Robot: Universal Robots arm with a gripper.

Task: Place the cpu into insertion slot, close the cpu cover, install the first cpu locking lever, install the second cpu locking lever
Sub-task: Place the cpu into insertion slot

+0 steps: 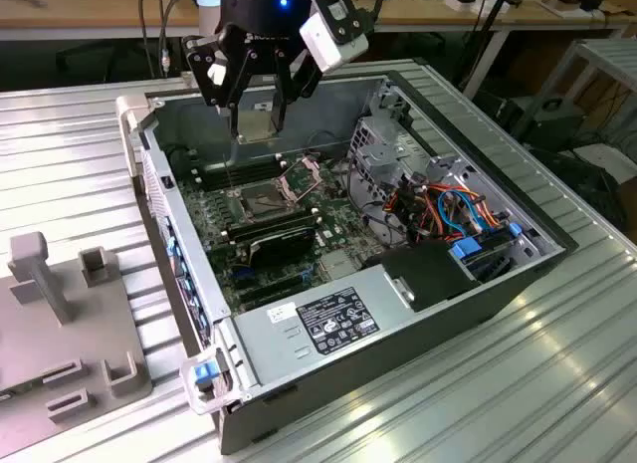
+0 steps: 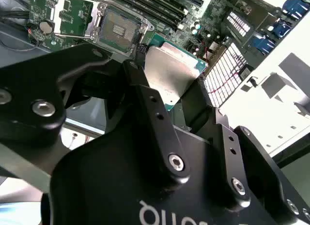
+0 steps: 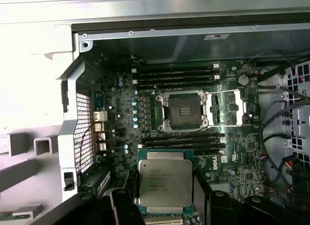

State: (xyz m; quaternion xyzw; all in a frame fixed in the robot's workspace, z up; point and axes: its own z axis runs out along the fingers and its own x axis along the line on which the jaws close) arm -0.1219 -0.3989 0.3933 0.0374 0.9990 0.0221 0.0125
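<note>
My gripper hangs above the open computer case, shut on the cpu, a flat silver-grey square chip. In both wrist views the cpu sits flat between the black fingers. The insertion slot is a dark square socket on the green board, bare and uncovered, below the chip and apart from it. The cpu cover stands swung open beside the socket.
Long black memory sticks flank the socket on two sides. A metal drive cage and coloured cables fill the case on the exterior view's right. A labelled power supply lies at the near end. A grey fixture sits outside the case.
</note>
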